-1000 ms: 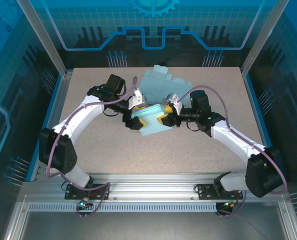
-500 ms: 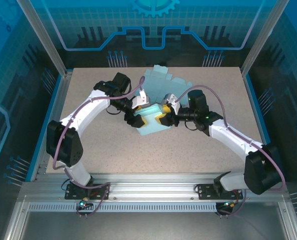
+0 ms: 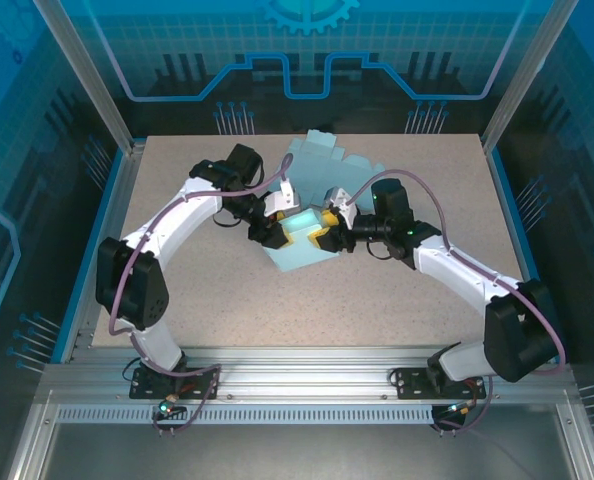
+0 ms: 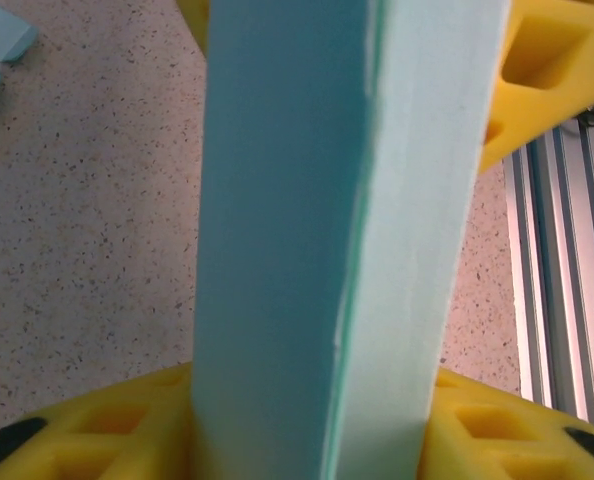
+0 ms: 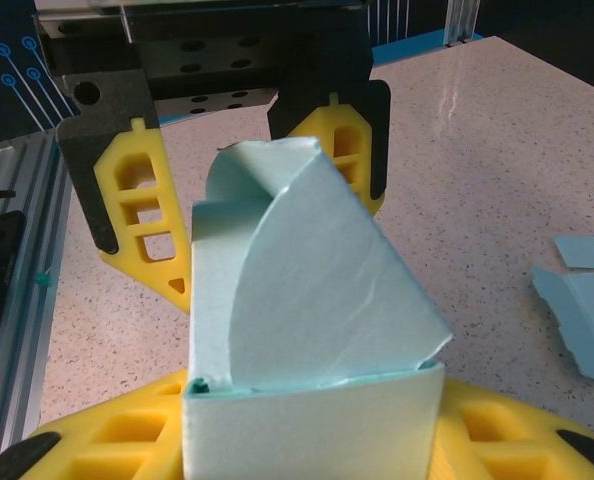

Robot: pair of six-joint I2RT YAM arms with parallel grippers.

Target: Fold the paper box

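Since a second ago the left gripper [image 3: 270, 230] has moved only slightly and narrowed its jaws. The paper box [image 3: 299, 250] has stayed in about the same place. The right gripper [image 3: 329, 235] has kept its grip and moved only a little.

From above, the pale blue-green box sits about mid-table, with the two grippers at its opposite ends. The left claw is at the end facing the table's left edge and the right claw at the end facing the right edge. Both arms reach in from the near edge and bend toward each other over the box.

In the left wrist view a tall, narrow wall of the box stands upright between that claw's yellow fingers [image 4: 97, 435]. The yellow pads meet the paper on both sides with no gap showing, so the left claw is closed on the box.

In the right wrist view the box's near end sits squarely between that claw's own yellow fingers [image 5: 517, 430]. They press against it from both sides, so the right claw is also clamped on the box. A curved flap arches over the open top of the box in this view. Beyond it the left claw's black and yellow fingers flank the far end.

Loose flat paper sheets [image 3: 327, 165] lie behind the box toward the table's far edge, apart from both claws.
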